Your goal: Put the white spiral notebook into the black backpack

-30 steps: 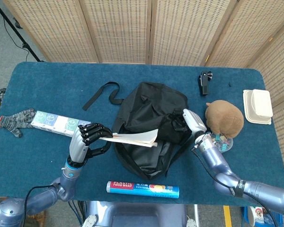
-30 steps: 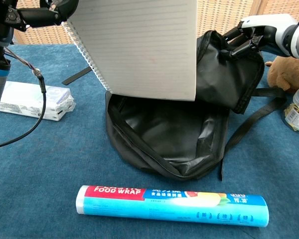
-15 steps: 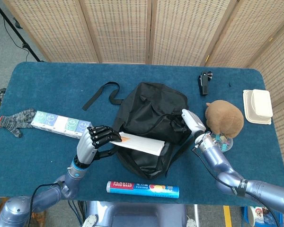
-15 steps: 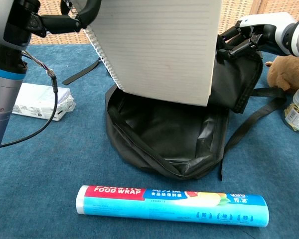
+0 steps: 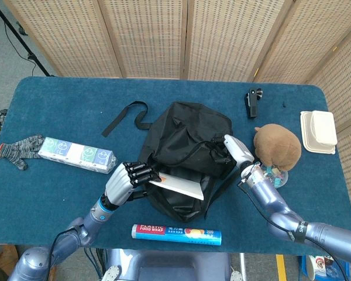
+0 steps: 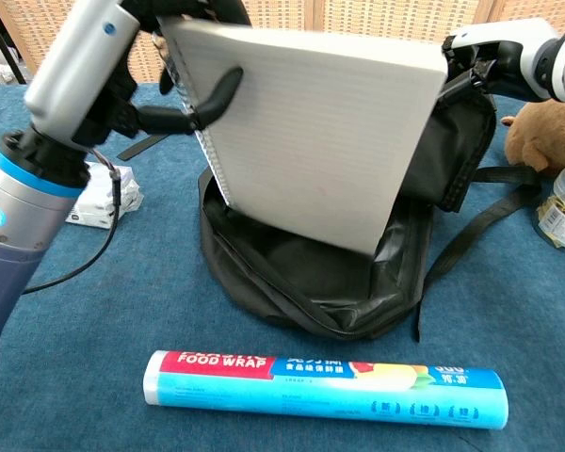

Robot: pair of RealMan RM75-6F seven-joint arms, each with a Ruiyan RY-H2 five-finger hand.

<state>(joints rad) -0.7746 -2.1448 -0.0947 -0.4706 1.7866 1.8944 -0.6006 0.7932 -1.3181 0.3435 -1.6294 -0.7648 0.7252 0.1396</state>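
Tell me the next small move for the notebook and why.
Probably keep lowering the white spiral notebook down into the black backpack. The left hand holds it at the spiral edge, tilted, with its lower corner at the open mouth, and the right hand holds the backpack's upper flap back.

Notebook tilted over the open backpack

The white spiral notebook, ruled page showing, hangs tilted with its lower corner inside the mouth of the black backpack, which lies unzipped on the blue table, its flap raised behind the notebook.
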